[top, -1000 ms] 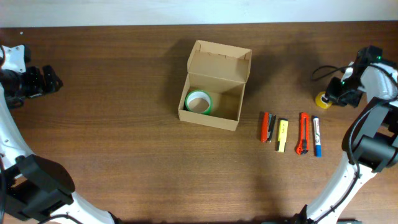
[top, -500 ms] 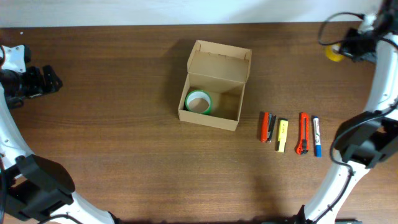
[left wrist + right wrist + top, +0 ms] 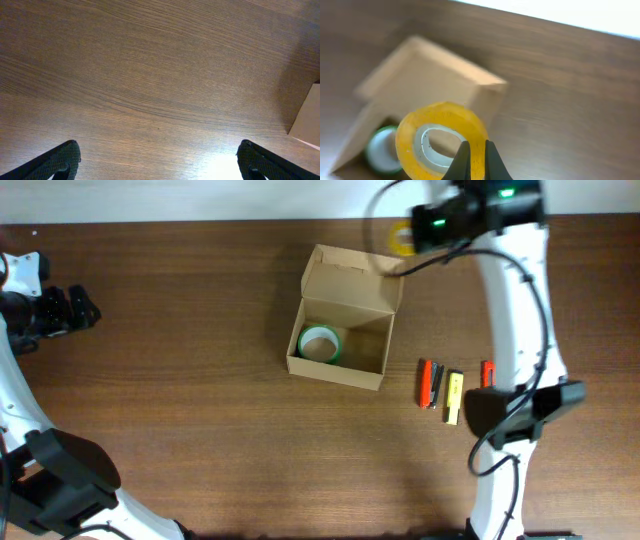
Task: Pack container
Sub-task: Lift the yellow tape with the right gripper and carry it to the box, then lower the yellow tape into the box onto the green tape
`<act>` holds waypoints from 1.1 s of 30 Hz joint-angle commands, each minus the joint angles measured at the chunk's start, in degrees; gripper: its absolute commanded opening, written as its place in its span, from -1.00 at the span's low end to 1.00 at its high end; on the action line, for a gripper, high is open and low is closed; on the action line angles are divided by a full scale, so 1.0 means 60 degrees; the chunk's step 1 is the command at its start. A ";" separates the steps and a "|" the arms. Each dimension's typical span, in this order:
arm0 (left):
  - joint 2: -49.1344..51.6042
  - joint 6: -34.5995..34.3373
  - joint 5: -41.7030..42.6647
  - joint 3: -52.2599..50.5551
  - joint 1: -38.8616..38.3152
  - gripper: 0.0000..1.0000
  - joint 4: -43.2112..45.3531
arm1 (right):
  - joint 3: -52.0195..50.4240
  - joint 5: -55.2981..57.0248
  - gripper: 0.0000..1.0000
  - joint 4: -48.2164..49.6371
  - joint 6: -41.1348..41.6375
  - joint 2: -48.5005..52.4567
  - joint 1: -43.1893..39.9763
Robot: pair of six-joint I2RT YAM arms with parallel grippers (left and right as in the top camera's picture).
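The container [image 3: 345,315] is an open tan cardboard box at the table's middle, its flap lid standing up at the back. A green tape roll [image 3: 320,344] lies in its left half; it shows in the right wrist view as the green roll [image 3: 381,149]. My right gripper [image 3: 415,235] hangs just beyond the box's back right corner, shut on the wall of a yellow tape roll [image 3: 440,140], seen from overhead as the yellow roll [image 3: 402,238]. The box [image 3: 425,80] lies below it. My left gripper [image 3: 159,162] is open over bare wood at the far left.
A row of small tools lies right of the box: a red-and-black one [image 3: 430,384], a yellow marker [image 3: 453,397] and an orange cutter [image 3: 487,372] partly hidden by my right arm [image 3: 515,330]. The table's back edge [image 3: 200,220] runs close behind the box.
My right arm has swung left along the back of the table, carrying the yellow roll from the far right to just behind the box. The left arm has stayed still.
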 commanded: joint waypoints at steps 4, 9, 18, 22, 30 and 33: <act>-0.0025 0.0149 0.0109 -0.0044 0.0000 0.99 0.0007 | 0.0259 0.0178 -0.93 -0.0182 -0.0284 -0.0892 0.1253; -0.0025 0.0149 0.0109 -0.0044 0.0000 1.00 0.0004 | -0.0459 -0.0178 -0.93 -0.0015 -0.0288 -0.1861 0.1745; -0.0025 0.0149 0.0109 -0.0044 0.0000 1.00 0.0004 | -0.2175 -0.0171 -0.93 0.0645 -0.0317 -0.1770 0.2011; -0.0025 0.0149 0.0109 -0.0044 0.0000 1.00 0.0004 | -0.2455 -0.0251 -0.93 0.0623 -0.0535 -0.1082 0.2131; -0.0025 0.0149 0.0109 -0.0044 0.0000 1.00 0.0004 | -0.2561 -0.0251 -0.92 0.0736 -0.0780 0.0237 0.2382; -0.0025 0.0146 0.0106 -0.0044 0.0000 1.00 0.0004 | -0.2590 -0.0266 -0.93 0.0823 -0.0750 0.0608 0.2379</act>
